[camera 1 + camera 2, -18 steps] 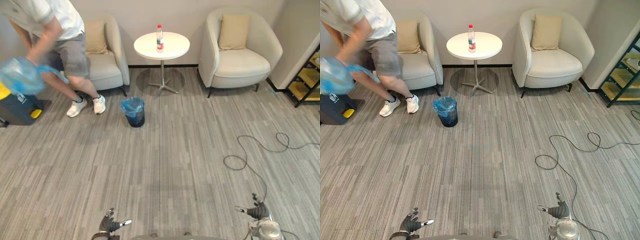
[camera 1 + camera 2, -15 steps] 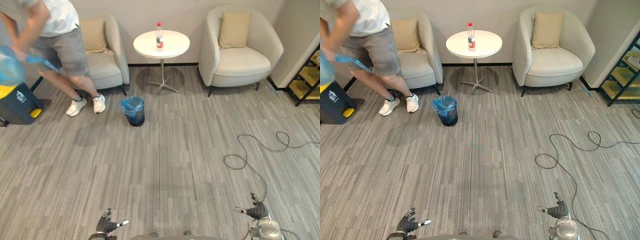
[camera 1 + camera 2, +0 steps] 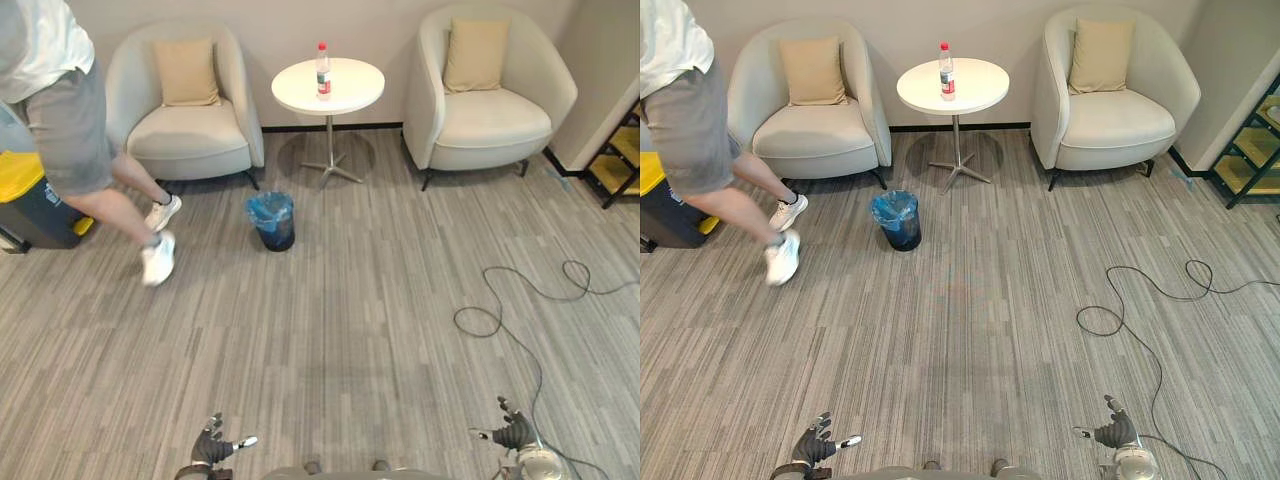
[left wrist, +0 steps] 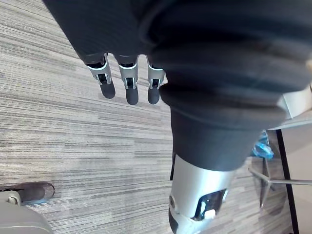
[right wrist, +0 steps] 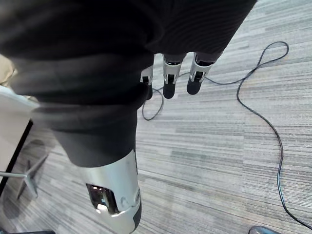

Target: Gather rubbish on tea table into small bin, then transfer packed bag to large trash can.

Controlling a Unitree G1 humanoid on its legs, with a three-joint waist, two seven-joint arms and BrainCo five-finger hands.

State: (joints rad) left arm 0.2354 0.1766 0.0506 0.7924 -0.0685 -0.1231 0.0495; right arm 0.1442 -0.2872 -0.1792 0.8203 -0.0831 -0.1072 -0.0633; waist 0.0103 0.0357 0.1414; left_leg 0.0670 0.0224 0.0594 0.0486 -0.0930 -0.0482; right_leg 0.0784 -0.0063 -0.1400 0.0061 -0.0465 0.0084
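- While they hang near, left hand and right hand have straight fingers, holding nothing.
- small blue-lined black bin sits beside the far round white table.

Person in white shirt and grey shorts, earlier bent at upper left holding a blue plastic bag over the dark yellow-lidded trash can, now upright, mid-stride across it, white shoe trailing.
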